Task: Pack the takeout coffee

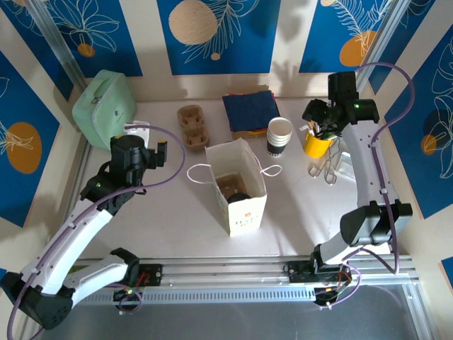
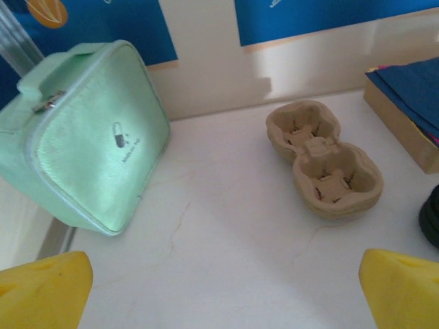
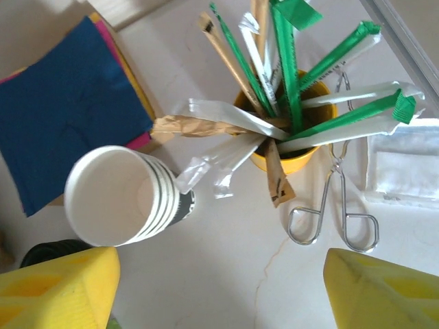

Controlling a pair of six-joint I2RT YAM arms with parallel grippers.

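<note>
Left arm (image 1: 71, 232) and right arm (image 1: 372, 164): white, black, yellow
White links are joined by black joints; purple cables (image 1: 185, 150) are looped alongside, small green lights are lit at joints, and blunt yellow fingers are carried by the left gripper (image 2: 226, 295) and right gripper (image 3: 219, 288).

Left arm (image 1: 71, 227) stretches from the near edge of the tabletop (image 1: 297, 205) toward its far-left corner, left gripper (image 2: 223, 295) spread wide and empty. Right arm (image 1: 368, 156) rises along the right edge, right gripper (image 3: 219, 291) pointing down, fingers apart, holding nothing.
</note>
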